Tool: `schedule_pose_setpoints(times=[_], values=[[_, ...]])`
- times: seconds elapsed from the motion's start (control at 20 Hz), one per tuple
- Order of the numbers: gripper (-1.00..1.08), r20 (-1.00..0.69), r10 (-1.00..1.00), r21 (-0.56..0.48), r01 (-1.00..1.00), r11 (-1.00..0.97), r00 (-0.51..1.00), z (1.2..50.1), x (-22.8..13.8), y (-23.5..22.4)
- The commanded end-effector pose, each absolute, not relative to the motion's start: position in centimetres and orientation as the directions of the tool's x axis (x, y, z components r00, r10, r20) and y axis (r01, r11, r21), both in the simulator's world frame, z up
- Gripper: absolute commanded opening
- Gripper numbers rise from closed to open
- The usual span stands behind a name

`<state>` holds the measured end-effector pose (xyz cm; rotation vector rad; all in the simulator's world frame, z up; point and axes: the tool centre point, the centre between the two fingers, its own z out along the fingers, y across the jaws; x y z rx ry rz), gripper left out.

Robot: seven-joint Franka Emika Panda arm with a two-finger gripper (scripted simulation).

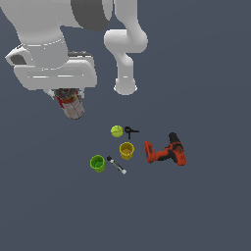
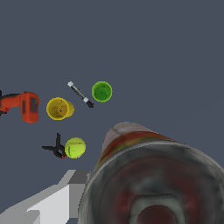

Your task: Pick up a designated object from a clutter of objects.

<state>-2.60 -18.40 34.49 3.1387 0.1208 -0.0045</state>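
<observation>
Exterior view: the gripper (image 1: 67,93) holds the can (image 1: 71,106), which hangs tilted beneath it.

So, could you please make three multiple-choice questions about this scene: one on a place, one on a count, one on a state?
1. In the exterior view, what lies directly beside the yellow-green ball?
A. the green cup
B. the small black clamp
C. the power drill

2. How many cups stand on the floor?
A. one
B. two
C. three

3. Where is the can now?
A. lifted in the tool, clear of the floor
B. lying between the cups
C. standing next to the drill

Answers:
1. B: the clamp sits just at the ball's side, toward the exterior view's right.
2. B: only a yellow cup and a green cup show.
3. A: the can hangs under the tool, apart from the clutter, and fills the wrist view.
</observation>
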Motion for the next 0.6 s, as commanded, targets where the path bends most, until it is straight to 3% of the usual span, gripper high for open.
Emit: schedule_pose_setpoints(times=[0.0,0.55], values=[[-1.00,0.000,0.077,0.001,0.077,-0.997,0.997,36.0,-2.0,-18.2],[-1.00,0.000,0.077,0.000,0.077,-0.997,0.997,38.2,-1.0,-18.0]])
